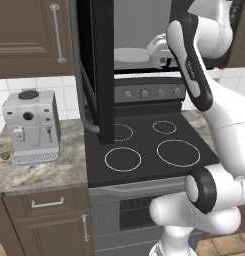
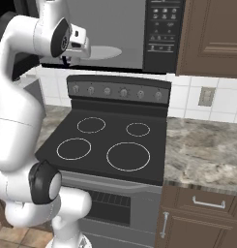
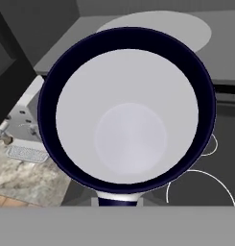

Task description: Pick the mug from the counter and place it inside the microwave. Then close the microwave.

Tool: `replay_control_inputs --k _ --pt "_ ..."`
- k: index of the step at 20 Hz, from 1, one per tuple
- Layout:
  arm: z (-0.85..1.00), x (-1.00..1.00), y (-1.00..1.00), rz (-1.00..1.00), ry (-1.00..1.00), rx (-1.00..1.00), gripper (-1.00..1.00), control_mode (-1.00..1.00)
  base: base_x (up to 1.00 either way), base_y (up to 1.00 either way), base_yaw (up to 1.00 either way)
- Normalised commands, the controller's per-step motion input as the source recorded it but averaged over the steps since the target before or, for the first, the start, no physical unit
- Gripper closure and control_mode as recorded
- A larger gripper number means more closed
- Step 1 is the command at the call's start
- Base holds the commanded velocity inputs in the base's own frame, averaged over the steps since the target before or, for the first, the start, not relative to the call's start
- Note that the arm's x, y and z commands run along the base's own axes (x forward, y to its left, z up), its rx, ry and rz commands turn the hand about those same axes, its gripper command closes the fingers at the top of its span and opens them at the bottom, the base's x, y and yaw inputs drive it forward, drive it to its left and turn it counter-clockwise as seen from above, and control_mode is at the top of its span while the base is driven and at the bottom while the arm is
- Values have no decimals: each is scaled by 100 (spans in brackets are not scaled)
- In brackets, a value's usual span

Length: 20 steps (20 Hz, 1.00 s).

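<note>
The mug (image 3: 131, 120) fills the hand view from above: dark navy rim, pale inside, empty. It hangs in the air over the stove, level with the microwave's mouth. My gripper (image 2: 66, 59) is shut on the mug, its fingers hidden by the cup. In the left base view my gripper's white hand (image 1: 156, 47) shows at the microwave's opening, just in front of the white turntable (image 1: 130, 54). The microwave (image 2: 117, 29) is open, and its dark door (image 1: 96, 65) swings out to the left. The granite counter (image 1: 44, 172) lies left of the stove.
A silver-grey coffee machine (image 1: 31, 127) stands on the left counter. The black stovetop (image 1: 149, 147) with four rings lies under the microwave. More counter (image 2: 202, 150) runs right of the stove, with wooden cabinets (image 2: 212, 34) above. The open door stands across the microwave's opening from my forearm.
</note>
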Motion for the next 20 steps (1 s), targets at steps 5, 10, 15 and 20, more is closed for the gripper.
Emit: replay_control_inputs --k 5,10,15,20 --pt "0 17 1 0 0 -2 100 -100 0 0 0" --pt "0 19 0 0 0 -1 100 -100 0 0 0" --pt "0 22 0 0 0 0 100 -100 0 0 0" --pt "0 28 0 0 0 0 100 -100 0 0 0"
